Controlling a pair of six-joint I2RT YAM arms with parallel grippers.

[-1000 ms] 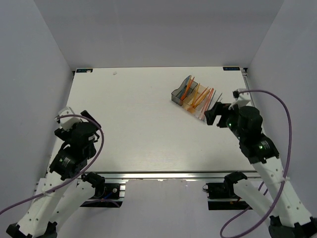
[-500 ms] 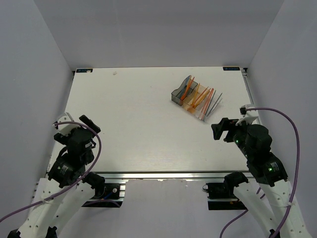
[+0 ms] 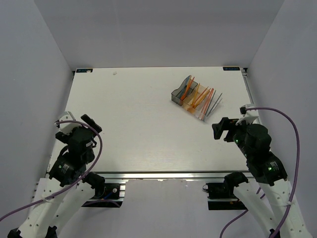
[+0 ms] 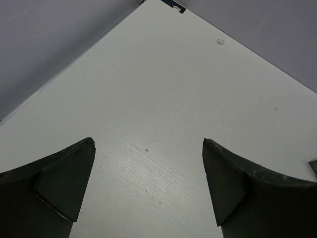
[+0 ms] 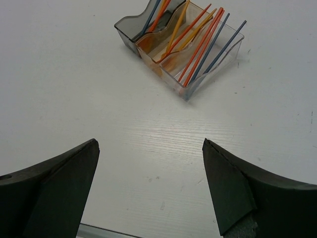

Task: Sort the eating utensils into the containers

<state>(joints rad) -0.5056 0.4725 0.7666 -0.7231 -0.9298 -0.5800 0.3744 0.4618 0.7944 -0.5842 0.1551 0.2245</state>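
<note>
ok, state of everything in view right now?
left gripper: open, empty.
right gripper: open, empty.
dark grey bin: upright, loaded.
orange bin: upright, loaded.
clear bin: upright, loaded with orange and blue sticks.
utensils: all those in view sit slanted inside the bins, ends sticking out over the rims.

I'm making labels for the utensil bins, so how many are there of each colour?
Smoky grey bin: 1
Orange bin: 1
Clear bin: 1
Total: 3 bins, joined in one row.
</note>
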